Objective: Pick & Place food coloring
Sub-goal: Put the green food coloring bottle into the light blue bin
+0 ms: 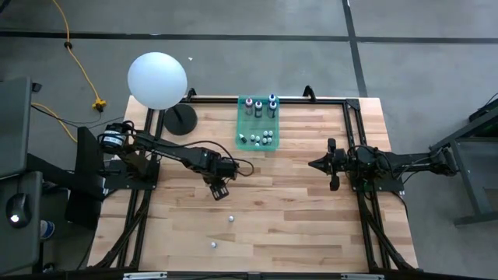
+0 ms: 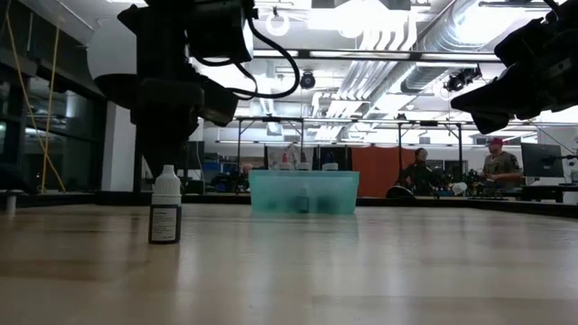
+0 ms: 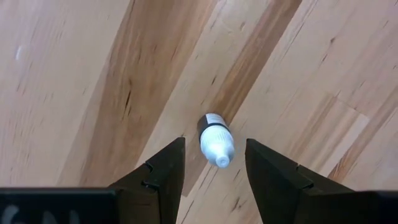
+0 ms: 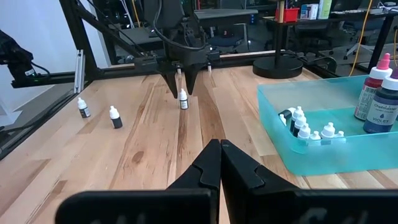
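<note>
Spread left gripper (image 3: pixel 214 171) straddles one upright food coloring bottle (image 3: pixel 216 141), untouched.

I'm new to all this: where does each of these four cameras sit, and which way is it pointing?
High view: above, looking straight down; both arms, the wooden table, the teal tray.
Low view: table height, looking across to the tray; arms enter from above.
Left wrist view: looks down past its open fingers at a small bottle.
Right wrist view: looks across the table past the right gripper, which is closed.
Shared: the right wrist view shows the left gripper over that bottle.
</note>
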You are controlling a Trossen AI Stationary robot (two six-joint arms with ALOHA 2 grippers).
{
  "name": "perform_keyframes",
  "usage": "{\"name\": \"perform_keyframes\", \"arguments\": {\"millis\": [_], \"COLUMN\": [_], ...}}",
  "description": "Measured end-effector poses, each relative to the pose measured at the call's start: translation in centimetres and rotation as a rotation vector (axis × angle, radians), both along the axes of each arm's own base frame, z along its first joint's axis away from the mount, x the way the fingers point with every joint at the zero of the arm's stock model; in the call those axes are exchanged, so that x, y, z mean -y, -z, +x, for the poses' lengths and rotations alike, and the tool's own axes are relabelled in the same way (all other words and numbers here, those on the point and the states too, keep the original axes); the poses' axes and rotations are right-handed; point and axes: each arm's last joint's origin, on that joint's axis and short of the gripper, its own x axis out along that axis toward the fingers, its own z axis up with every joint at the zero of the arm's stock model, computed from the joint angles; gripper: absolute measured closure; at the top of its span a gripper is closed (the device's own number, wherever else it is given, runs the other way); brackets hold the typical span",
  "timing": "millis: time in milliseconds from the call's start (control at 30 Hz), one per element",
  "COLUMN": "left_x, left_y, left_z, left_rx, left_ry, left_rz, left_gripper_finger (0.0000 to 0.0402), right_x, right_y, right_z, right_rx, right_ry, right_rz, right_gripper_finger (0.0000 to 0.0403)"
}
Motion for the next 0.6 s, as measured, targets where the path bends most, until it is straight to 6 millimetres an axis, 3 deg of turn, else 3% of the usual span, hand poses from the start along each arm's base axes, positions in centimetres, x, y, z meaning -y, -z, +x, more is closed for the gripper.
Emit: {"name": "perform_keyframes", "arguments": {"millis": [167, 600], "left_x": [0.0, 0.0], "left_y": [0.0, -0.05], "left_z": [0.0, -0.03], "left_rx": [0.001, 0.0], "left_ry": [0.013, 0.018], "left_rz": [0.002, 0.001], "left_gripper_finger": [0.0253, 0.035], "right_x": [0.0, 0.0], "right_y": [0.01, 0.0], "right_z": [0.0, 0.0], "right_rx": [0.0, 0.0], "right_ry": [0.0, 0.0], "right_rz": [0.0, 0.0], "right_gripper_finger": [0.0402, 0.0402]}}
